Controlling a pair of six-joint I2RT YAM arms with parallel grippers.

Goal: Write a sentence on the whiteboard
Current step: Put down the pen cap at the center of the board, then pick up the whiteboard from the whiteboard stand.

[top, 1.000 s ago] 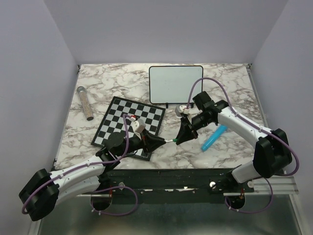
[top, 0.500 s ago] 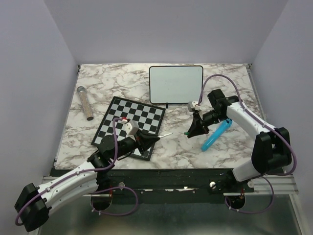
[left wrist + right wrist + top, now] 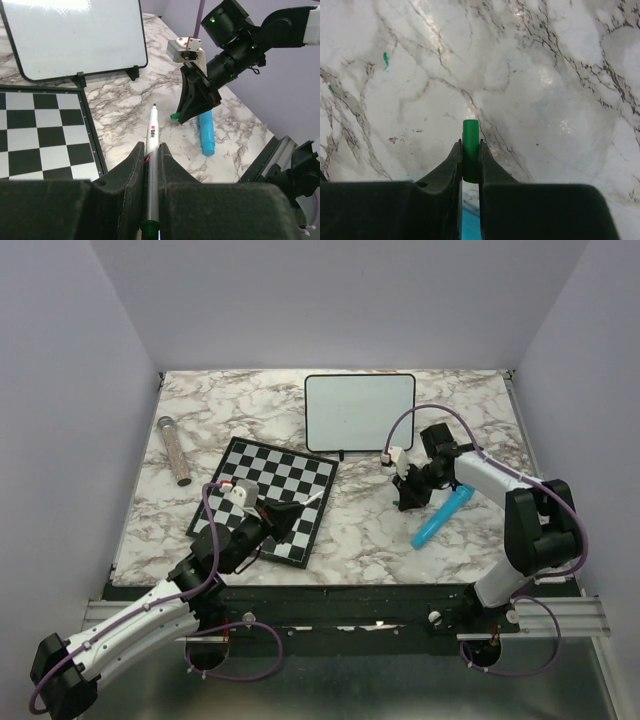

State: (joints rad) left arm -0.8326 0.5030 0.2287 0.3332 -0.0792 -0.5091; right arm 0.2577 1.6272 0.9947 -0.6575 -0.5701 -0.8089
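Observation:
The whiteboard [image 3: 360,410] stands blank at the back centre, and no lettering shows on it; it is also in the left wrist view [image 3: 75,35]. My left gripper [image 3: 293,512] is shut on a silver marker [image 3: 151,142] with its tip bare, held over the chessboard's right edge and pointing at the right arm. My right gripper [image 3: 407,500] is shut on the marker's green cap [image 3: 470,142], low over the marble, right of the chessboard. The cap also shows in the left wrist view [image 3: 174,116].
The chessboard [image 3: 262,495] lies left of centre. A blue tube [image 3: 438,518] lies just right of my right gripper. A speckled cylinder [image 3: 175,450] lies at the far left. Small green marks dot the marble [image 3: 385,60].
The two grippers, joined at the marker a second ago, have pulled apart. The left drew back left with the marker; the right moved back right with the cap.

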